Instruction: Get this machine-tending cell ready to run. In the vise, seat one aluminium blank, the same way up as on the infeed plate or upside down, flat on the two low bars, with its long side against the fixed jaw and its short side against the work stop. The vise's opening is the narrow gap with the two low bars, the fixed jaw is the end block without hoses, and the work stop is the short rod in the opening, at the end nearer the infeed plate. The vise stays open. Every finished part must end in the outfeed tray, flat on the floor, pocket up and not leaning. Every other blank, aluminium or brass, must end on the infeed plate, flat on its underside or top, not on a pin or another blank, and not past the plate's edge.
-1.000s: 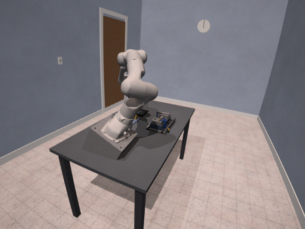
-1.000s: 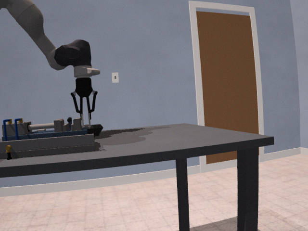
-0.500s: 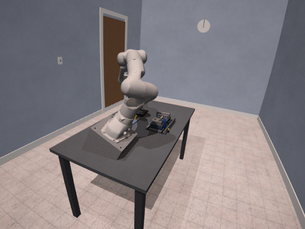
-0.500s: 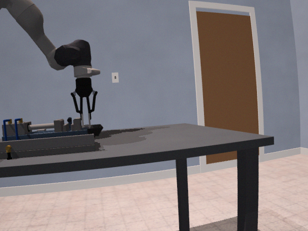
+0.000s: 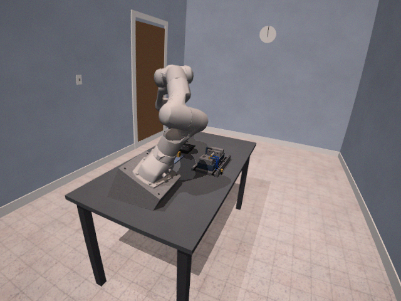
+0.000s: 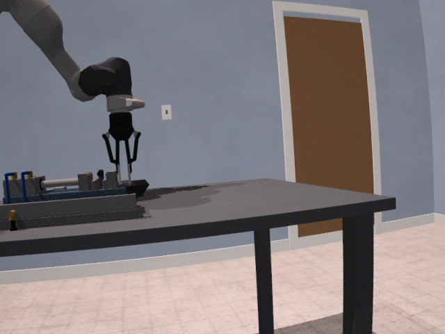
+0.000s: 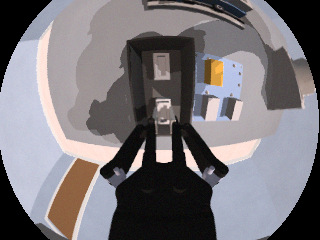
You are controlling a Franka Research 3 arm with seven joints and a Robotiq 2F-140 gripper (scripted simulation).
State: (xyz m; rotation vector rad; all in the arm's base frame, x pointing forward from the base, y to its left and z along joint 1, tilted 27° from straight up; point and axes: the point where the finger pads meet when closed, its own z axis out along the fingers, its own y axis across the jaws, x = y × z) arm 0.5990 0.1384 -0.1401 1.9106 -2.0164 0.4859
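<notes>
My dark table carries my base plate at one end; farther along sit the black outfeed tray, the pale infeed plate beside it, and the vise.

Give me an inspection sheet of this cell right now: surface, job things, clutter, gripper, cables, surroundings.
Surface: dark table, arm base plate on it.
Job's things: vise open; one finished part lies in the outfeed tray; brass blank and two grey blanks on the infeed plate.
Clutter: nothing seen.
Gripper: gripper shut on a second grey part, low over the tray.
Cables: blue hoses on the vise.
Surroundings: door, wall clock.
</notes>
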